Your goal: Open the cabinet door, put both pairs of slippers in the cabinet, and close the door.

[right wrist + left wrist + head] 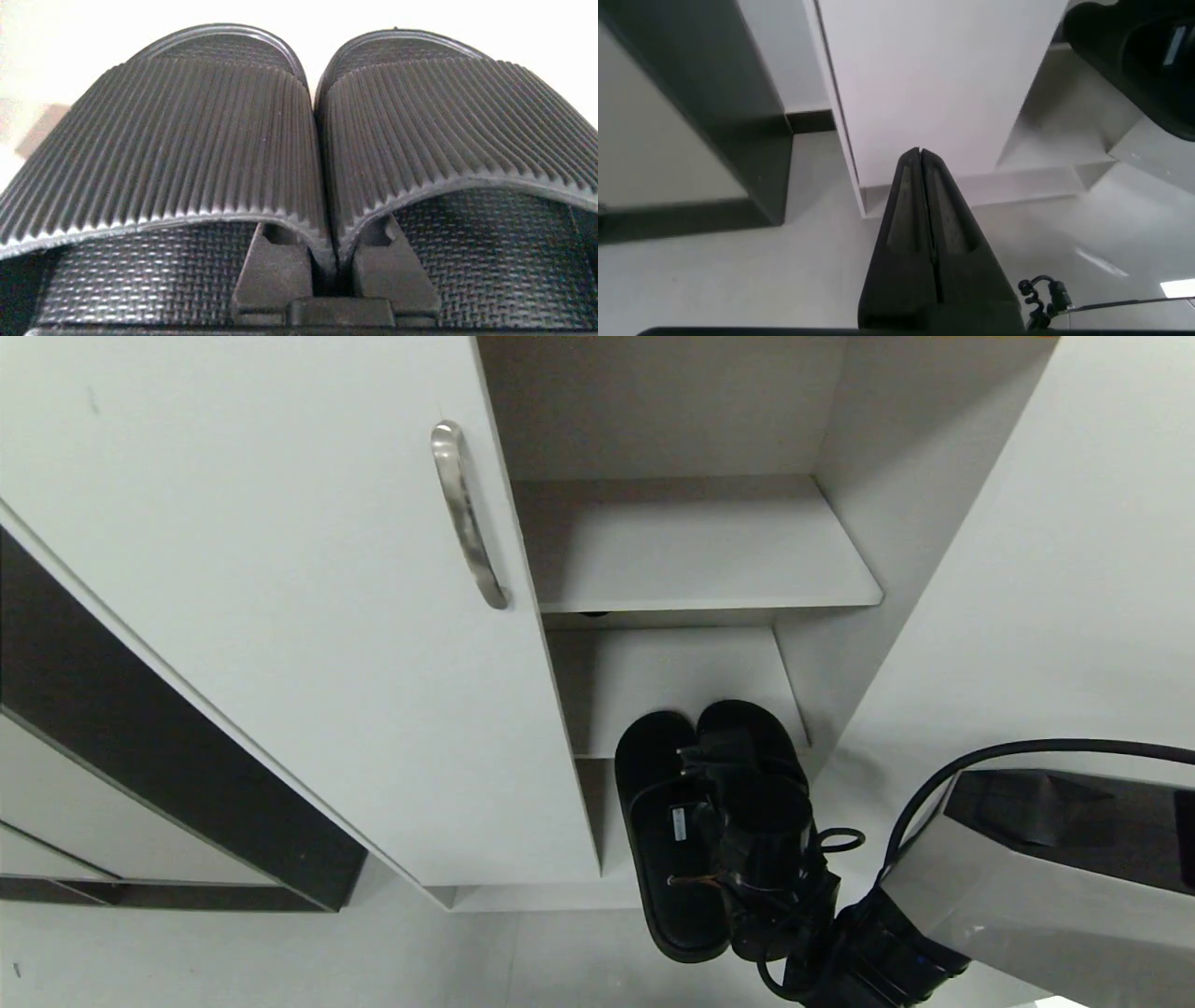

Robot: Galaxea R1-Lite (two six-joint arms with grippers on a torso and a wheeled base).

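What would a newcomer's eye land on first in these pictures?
The pair of black slippers, gripped together by the right end effector, hangs in front of the lower shelf of the cabinet. The cabinet stands open on its right side, and a curved metal handle shows on the closed left door.

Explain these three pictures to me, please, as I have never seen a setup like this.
This is a wheeled robot with two arms. The wide picture comes from a camera on its head, looking down at a white cabinet, one side open, showing shelves. The other two come from cameras on its wrists. The right claw pinches a pair of black slippers by their straps, near the lower shelf. The left claw is shut on nothing, above the floor.
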